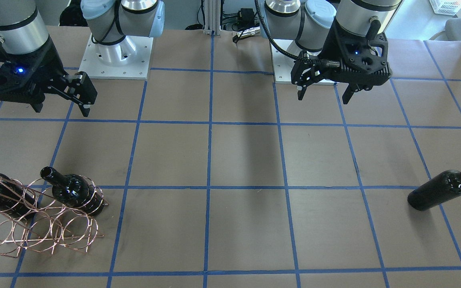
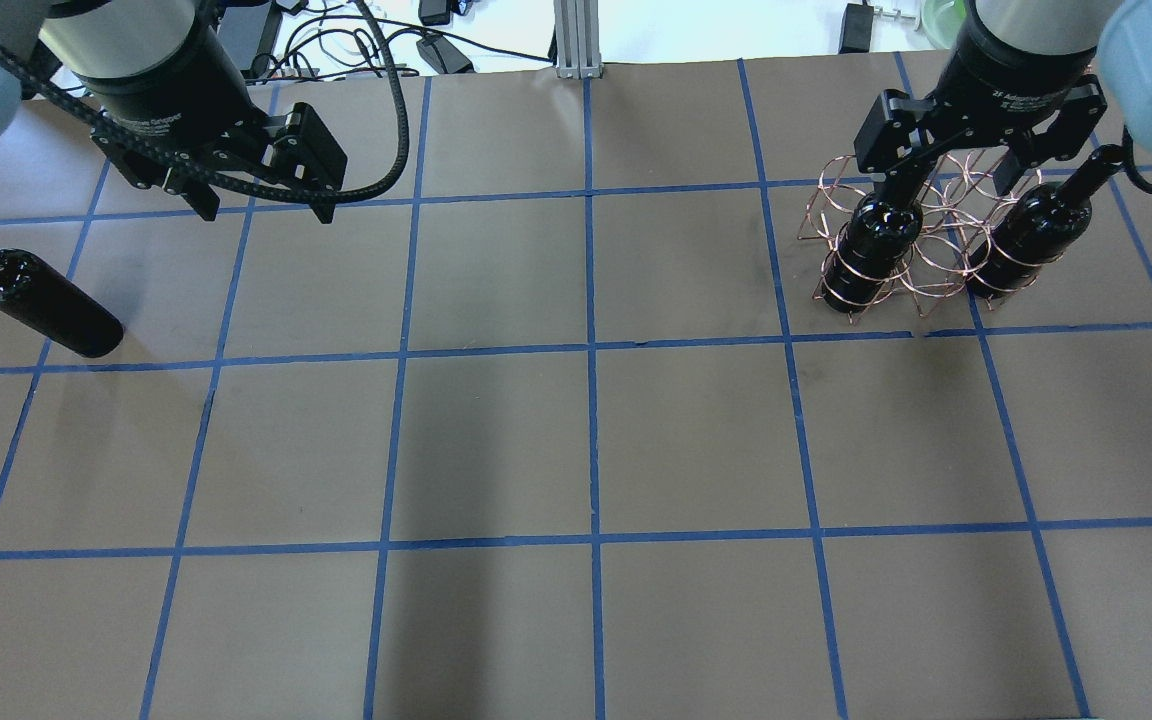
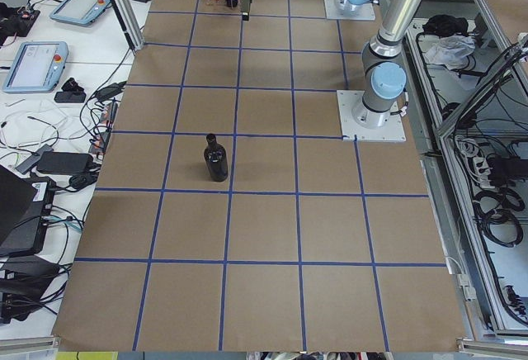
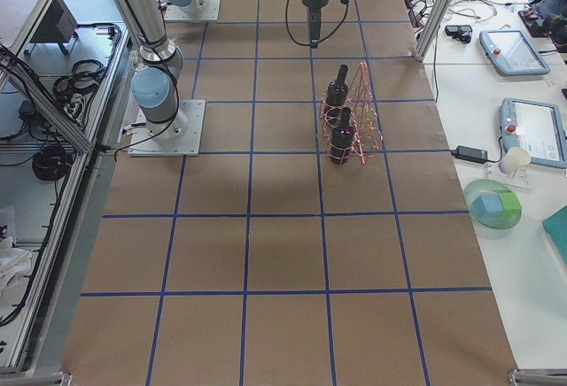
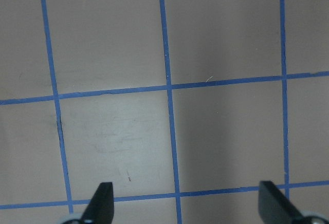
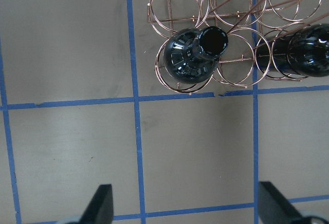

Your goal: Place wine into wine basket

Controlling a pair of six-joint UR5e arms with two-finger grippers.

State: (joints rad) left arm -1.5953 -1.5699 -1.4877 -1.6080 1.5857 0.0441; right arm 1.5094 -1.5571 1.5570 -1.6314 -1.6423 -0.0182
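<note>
One wine bottle (image 1: 444, 192) stands upright on the table, also in the overhead view (image 2: 31, 300). My left gripper (image 1: 322, 94) hangs open and empty above the table, nearer the robot's base than that bottle; the left wrist view (image 5: 187, 203) shows only bare table between its fingers. The copper wine basket (image 1: 42, 234) holds two more bottles (image 2: 871, 250) (image 2: 1026, 245), necks pointing up and out. My right gripper (image 2: 956, 180) is open and empty above bare table beside the basket (image 2: 941, 255); its wrist view (image 6: 187, 203) shows one bottle's mouth (image 6: 213, 40).
The brown table cover (image 2: 586, 450) carries a grid of blue tape. Both arm bases (image 1: 114, 56) stand at the robot's side. Cables and a post (image 2: 576, 40) lie past the table's far edge.
</note>
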